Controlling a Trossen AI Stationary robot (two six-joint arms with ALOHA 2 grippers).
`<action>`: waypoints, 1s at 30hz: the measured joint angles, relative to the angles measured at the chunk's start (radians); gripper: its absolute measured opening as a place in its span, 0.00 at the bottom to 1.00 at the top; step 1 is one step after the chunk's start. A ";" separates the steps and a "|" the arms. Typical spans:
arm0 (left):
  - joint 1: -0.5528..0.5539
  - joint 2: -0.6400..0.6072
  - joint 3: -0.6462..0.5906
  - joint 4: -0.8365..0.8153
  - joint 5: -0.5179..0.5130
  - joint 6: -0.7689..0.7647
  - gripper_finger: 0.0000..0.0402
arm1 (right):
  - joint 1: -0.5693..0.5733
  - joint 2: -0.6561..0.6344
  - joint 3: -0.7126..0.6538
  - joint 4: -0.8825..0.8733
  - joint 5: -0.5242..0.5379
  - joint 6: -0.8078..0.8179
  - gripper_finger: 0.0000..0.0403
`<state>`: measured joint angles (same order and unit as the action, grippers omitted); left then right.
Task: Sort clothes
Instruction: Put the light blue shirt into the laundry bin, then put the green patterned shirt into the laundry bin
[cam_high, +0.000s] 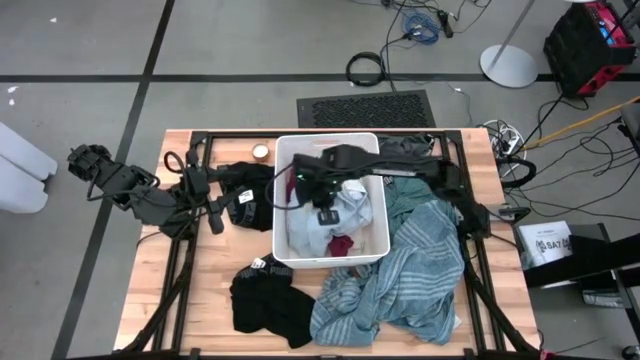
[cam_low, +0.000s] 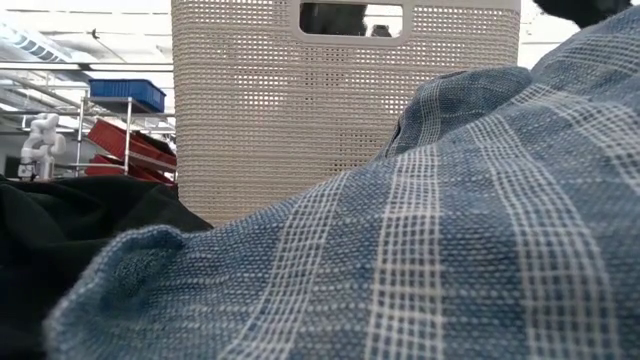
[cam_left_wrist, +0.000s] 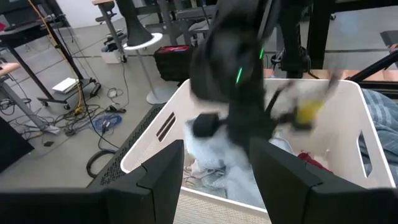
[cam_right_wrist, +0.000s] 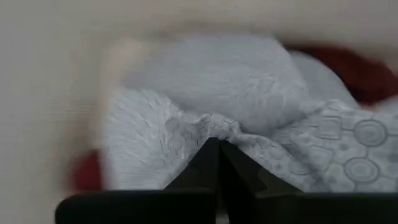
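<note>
Right claw (cam_right_wrist: 219, 144) down inside the bin (cam_high: 282, 150), fingers pressed together, tips at a fold of the white patterned cloth (cam_right_wrist: 336, 149); whether any fabric is pinched, can't tell. Light blue cloth (cam_right_wrist: 224, 81) just beyond the tips, dark red piece (cam_high: 342, 245) near, also in the bin. Striped garment (cam_high: 420, 270) heaped outside the bin, beside the right arm. Black clothes (cam_high: 265, 300) on the table. Left claw (cam_left_wrist: 217, 168) half open, waits just outside the bin wall, holding nothing.

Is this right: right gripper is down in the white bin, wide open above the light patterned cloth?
Not wide open. The right gripper is shut, fingertips together at the light patterned cloth, as the right wrist view shows. It is indeed down in the white bin.
</note>
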<state>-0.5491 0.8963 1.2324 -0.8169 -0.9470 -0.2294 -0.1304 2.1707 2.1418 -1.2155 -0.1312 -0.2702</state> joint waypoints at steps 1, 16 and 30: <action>0.000 0.000 0.000 0.000 0.000 0.000 0.48 | -0.007 0.028 0.000 0.004 0.052 0.004 0.00; 0.000 0.000 0.000 0.001 0.000 -0.019 0.48 | -0.053 0.090 -0.001 -0.114 0.028 0.000 0.00; 0.000 0.000 0.000 0.026 0.000 -0.023 0.48 | -0.031 -0.299 0.002 -0.042 -0.060 0.044 0.07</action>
<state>-0.5488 0.8963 1.2324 -0.7907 -0.9470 -0.2520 -0.1616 1.8715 2.1437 -1.2580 -0.1910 -0.2264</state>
